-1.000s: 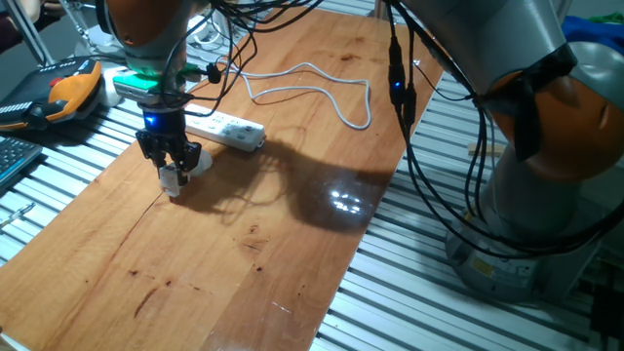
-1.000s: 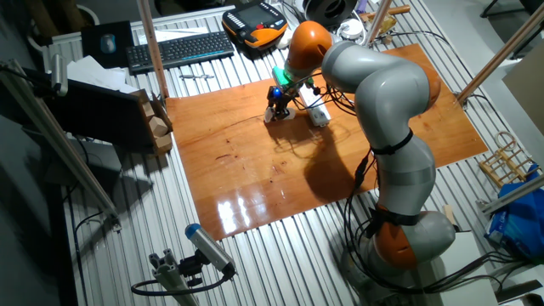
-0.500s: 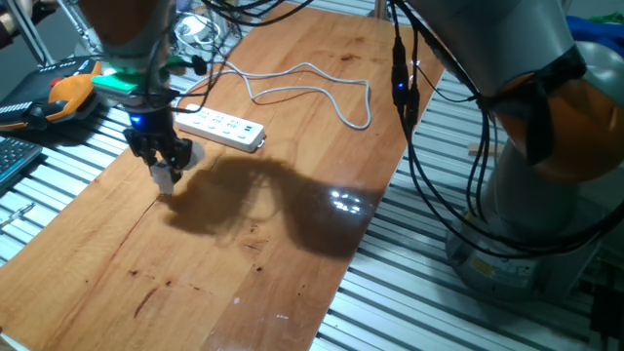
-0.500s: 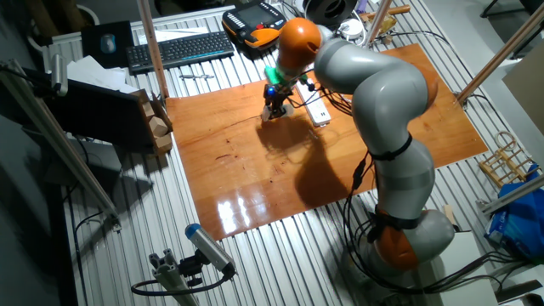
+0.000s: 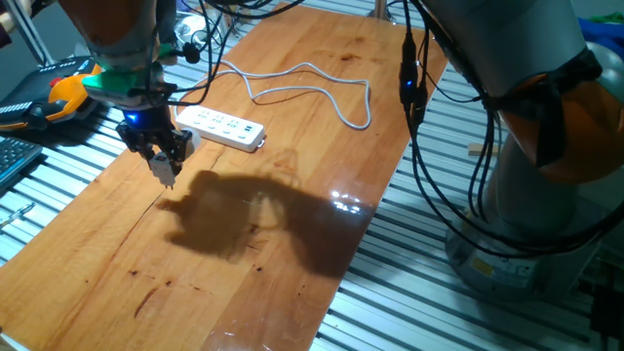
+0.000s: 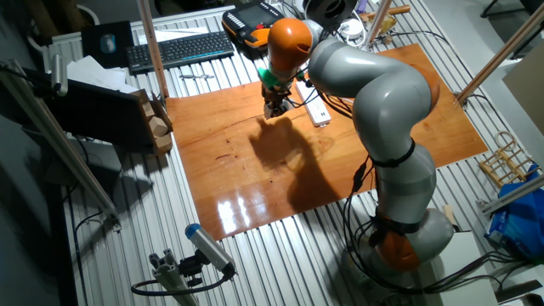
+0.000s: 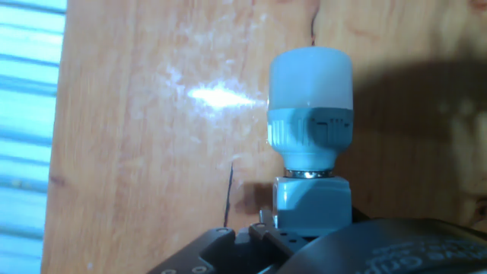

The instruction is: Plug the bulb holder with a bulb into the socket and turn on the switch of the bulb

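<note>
My gripper [image 5: 162,166] hangs above the left part of the wooden table, shut on the bulb holder [image 7: 312,199]. The white bulb [image 7: 310,78] sticks out past the fingers, over bare wood. In the other fixed view the gripper [image 6: 274,108] sits near the table's far edge. The socket [image 5: 220,127], a long white power strip, lies just right of the gripper, and its white cable [image 5: 314,90] loops toward the table's far side. The same socket [image 6: 319,114] appears in the other fixed view. The switch is hidden in every view.
An orange teach pendant [image 5: 70,90] and a keyboard [image 5: 14,156] lie on the slatted bench left of the table. The arm's black cables [image 5: 414,117] hang over the table's right edge. The arm's shadow falls on the wood.
The gripper has risen off the table with the bulb holder and bulb and shifted slightly left. Its shadow now lies apart from it. The socket has not moved.
</note>
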{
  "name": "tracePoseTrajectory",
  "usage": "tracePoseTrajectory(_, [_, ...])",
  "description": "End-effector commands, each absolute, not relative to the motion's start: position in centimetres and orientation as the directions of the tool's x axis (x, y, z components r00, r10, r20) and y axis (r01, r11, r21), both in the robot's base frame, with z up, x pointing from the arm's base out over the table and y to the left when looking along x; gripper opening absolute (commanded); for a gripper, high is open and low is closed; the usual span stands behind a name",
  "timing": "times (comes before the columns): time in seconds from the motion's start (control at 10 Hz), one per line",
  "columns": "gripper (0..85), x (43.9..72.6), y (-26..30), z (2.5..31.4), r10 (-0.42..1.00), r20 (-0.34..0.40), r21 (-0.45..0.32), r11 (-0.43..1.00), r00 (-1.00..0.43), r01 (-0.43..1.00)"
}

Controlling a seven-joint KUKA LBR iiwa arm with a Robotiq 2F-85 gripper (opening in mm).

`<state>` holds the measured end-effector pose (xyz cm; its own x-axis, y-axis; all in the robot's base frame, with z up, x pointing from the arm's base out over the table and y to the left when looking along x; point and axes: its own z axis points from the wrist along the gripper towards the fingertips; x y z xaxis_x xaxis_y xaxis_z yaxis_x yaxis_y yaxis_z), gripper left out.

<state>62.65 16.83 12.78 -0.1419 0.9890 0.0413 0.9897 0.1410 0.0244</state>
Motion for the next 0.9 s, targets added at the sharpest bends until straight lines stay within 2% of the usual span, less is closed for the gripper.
tracePoseTrajectory(0.0, [0.0, 62.5, 16.6, 13.2, 0.996, 0.027, 0.023, 0.087, -0.088, 0.996])
tracePoseTrajectory(0.3, [0.0, 62.3, 15.3, 14.3, 0.997, -0.008, 0.026, 0.082, -0.082, 0.996])
tracePoseTrajectory(0.6, [0.0, 62.2, 15.4, 14.3, 0.997, 0.024, 0.034, 0.075, -0.076, 0.997])
tracePoseTrajectory(0.8, [0.0, 62.2, 15.4, 14.3, 0.996, 0.012, 0.029, 0.083, -0.083, 0.996])
